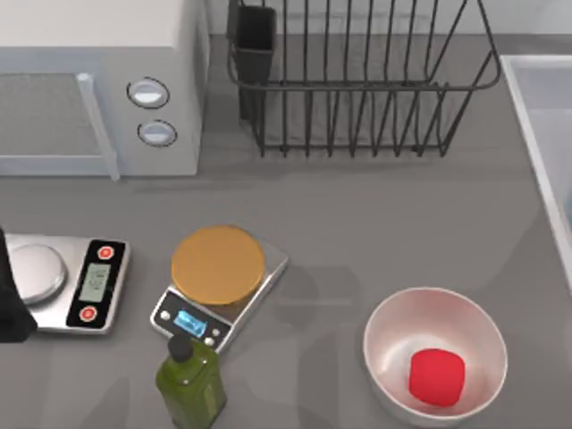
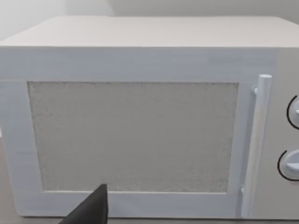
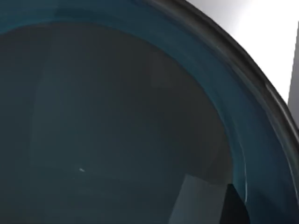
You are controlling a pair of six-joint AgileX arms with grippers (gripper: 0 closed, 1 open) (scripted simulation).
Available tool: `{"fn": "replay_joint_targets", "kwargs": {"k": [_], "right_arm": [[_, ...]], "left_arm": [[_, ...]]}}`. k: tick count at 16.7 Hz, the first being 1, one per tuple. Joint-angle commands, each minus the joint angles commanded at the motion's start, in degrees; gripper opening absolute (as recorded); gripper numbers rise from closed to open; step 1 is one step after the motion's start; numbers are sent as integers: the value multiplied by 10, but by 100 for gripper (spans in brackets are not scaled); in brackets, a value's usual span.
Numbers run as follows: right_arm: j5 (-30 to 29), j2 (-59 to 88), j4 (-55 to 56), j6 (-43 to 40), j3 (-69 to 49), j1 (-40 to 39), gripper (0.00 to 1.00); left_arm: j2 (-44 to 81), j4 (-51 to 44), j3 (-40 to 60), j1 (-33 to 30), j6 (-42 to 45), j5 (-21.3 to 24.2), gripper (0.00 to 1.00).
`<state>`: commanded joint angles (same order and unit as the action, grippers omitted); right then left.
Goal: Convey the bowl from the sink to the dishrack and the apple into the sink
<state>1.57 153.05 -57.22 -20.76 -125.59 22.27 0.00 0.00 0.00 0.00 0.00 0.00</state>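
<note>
The teal-blue bowl (image 3: 117, 116) lies very close under my right wrist camera, its dark inside facing it, with the pale sink (image 3: 266, 23) behind its rim. A dark part of my right gripper (image 3: 233, 207) sits at the bowl's inner wall. In the top view the sink (image 1: 541, 116) runs along the right edge. The black wire dishrack (image 1: 357, 98) stands at the back with its cutlery cup (image 1: 255, 40) at its left corner. The red apple (image 1: 436, 375) rests inside a pale white bowl (image 1: 389, 317) at the front right. My left arm (image 1: 9, 304) is parked at the left edge.
A white microwave (image 1: 98, 80) fills the back left and faces the left wrist camera. A silver scale (image 1: 67, 281) sits at the left. A second scale with a round tan plate (image 1: 219, 268) is in the middle. An olive-green bottle (image 1: 189, 380) stands at the front.
</note>
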Motion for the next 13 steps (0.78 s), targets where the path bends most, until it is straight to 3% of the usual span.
{"fn": "replay_joint_targets", "kwargs": {"k": [6, 13], "right_arm": [[7, -155, -85, -59, 74, 56, 0], [18, -436, -233, -163, 212, 156, 0]], "left_arm": [[0, 0, 0, 0, 0, 0, 100], [0, 0, 0, 0, 0, 0, 100]]}}
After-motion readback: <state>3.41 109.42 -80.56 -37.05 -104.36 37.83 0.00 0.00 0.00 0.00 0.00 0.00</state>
